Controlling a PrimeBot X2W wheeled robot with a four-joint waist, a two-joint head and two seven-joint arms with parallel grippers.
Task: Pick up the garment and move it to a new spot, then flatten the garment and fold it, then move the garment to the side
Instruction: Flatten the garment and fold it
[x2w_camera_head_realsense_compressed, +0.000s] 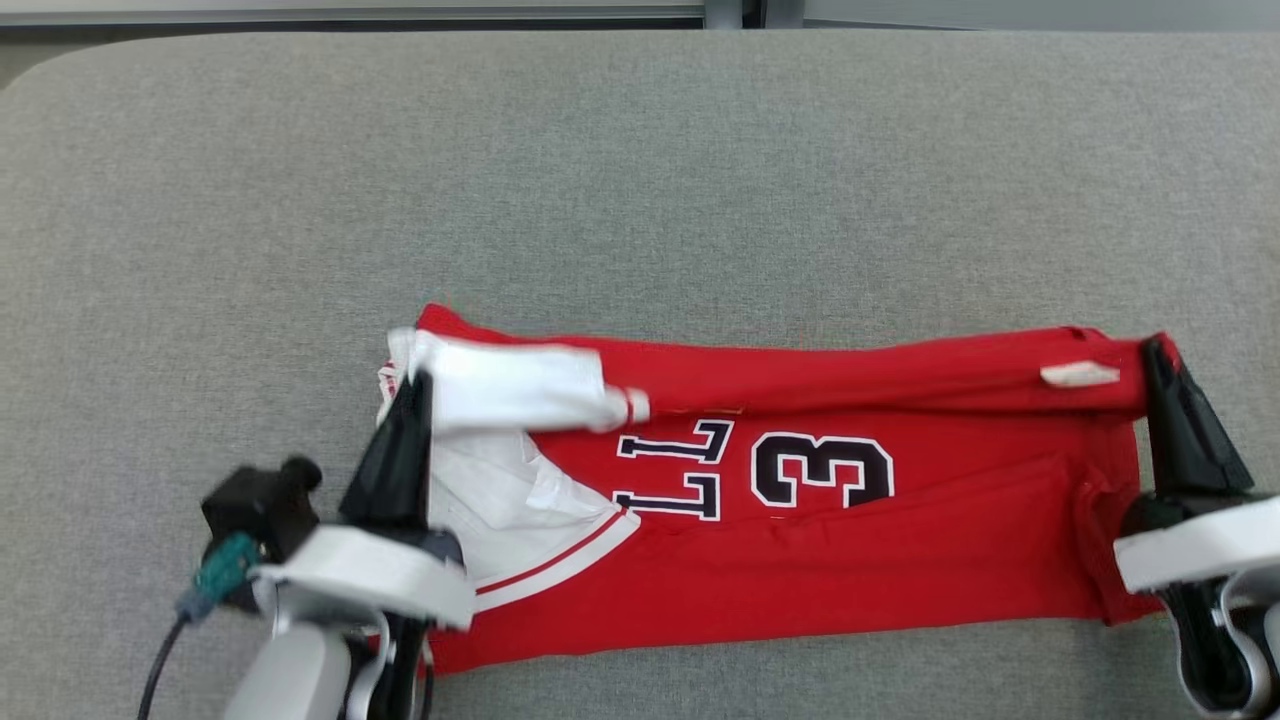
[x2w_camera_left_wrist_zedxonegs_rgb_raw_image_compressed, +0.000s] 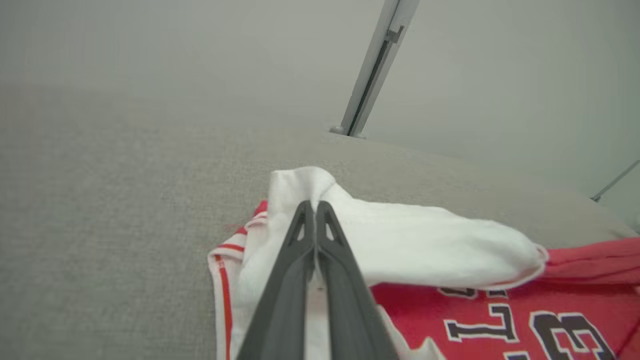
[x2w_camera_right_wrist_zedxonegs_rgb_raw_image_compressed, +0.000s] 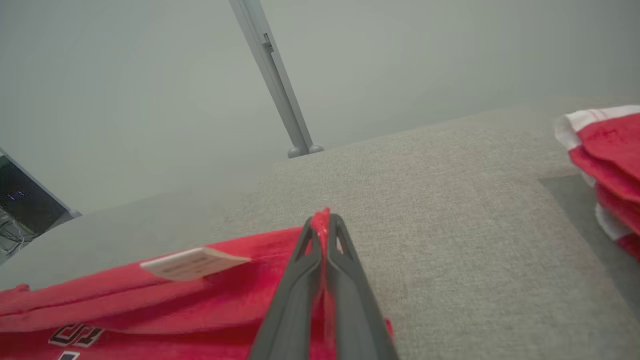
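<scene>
The red garment (x2w_camera_head_realsense_compressed: 900, 540) lies on the grey cloth-covered surface (x2w_camera_head_realsense_compressed: 640, 180), on the side close to the robot, and it is stretched across between the two grippers. The left gripper (x2w_camera_head_realsense_compressed: 418, 385) has its two fingers pressed together, with the white sleeve part (x2w_camera_head_realsense_compressed: 510, 385) at the garment's left end pinched between them. The right gripper (x2w_camera_head_realsense_compressed: 1158, 350) is closed in the same way on the red corner at the right end, near a small white label (x2w_camera_head_realsense_compressed: 1078, 375). The far edge of the garment is doubled over above the dark number (x2w_camera_head_realsense_compressed: 820, 470). In the right wrist view, a red and white pile (x2w_camera_right_wrist_zedxonegs_rgb_raw_image_compressed: 607, 165) lies well apart.
</scene>
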